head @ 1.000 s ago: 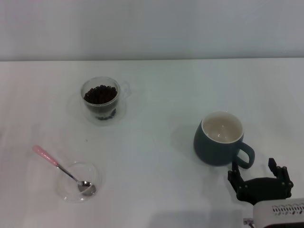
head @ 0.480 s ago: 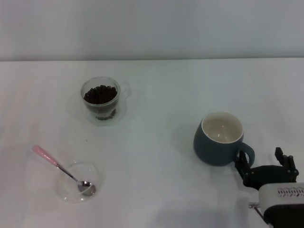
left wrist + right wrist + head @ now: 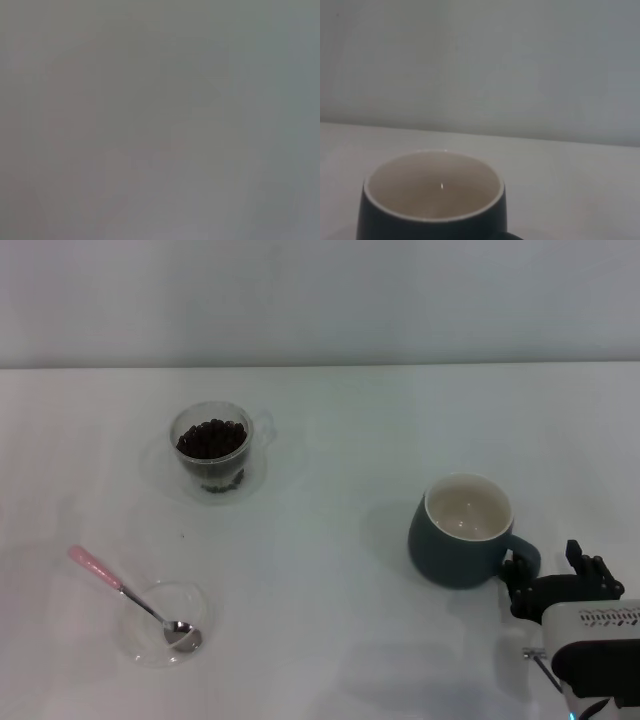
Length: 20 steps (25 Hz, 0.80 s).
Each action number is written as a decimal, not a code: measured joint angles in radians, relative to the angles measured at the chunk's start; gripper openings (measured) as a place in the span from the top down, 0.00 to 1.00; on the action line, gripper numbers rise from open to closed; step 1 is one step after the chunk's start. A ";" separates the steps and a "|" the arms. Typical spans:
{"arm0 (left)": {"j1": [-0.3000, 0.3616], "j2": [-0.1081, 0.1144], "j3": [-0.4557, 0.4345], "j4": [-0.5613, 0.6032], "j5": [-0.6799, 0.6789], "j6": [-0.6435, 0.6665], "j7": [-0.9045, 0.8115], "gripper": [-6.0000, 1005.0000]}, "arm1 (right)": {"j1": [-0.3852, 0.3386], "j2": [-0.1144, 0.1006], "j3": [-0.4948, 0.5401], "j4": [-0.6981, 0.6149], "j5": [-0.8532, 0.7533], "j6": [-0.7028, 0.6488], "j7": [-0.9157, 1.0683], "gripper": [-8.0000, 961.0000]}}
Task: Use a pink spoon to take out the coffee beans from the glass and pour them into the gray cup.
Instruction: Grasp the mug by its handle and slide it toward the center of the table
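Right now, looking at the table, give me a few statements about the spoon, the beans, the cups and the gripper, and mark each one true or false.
1. The spoon rests with its bowl in a shallow glass dish. True.
2. The gray cup already holds beans. False: its cream inside is empty in both the head and right wrist views.
3. The beans are in the glass. True.
4. The right gripper is holding the spoon. False: it is beside the gray cup's handle, far from the spoon.
5. The glass stands between the spoon and the gray cup's handle. False: it stands farther back on the table, on the robot's left.
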<state>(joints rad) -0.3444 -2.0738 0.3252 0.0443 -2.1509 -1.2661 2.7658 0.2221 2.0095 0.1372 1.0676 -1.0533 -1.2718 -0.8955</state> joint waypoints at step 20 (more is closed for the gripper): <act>0.004 0.000 0.000 0.013 0.000 0.004 0.000 0.13 | 0.023 0.001 0.050 -0.041 -0.023 0.021 0.004 0.84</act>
<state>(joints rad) -0.3405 -2.0738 0.3252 0.0568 -2.1505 -1.2624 2.7658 0.2454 2.0105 0.1876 1.0262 -1.0763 -1.2507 -0.8912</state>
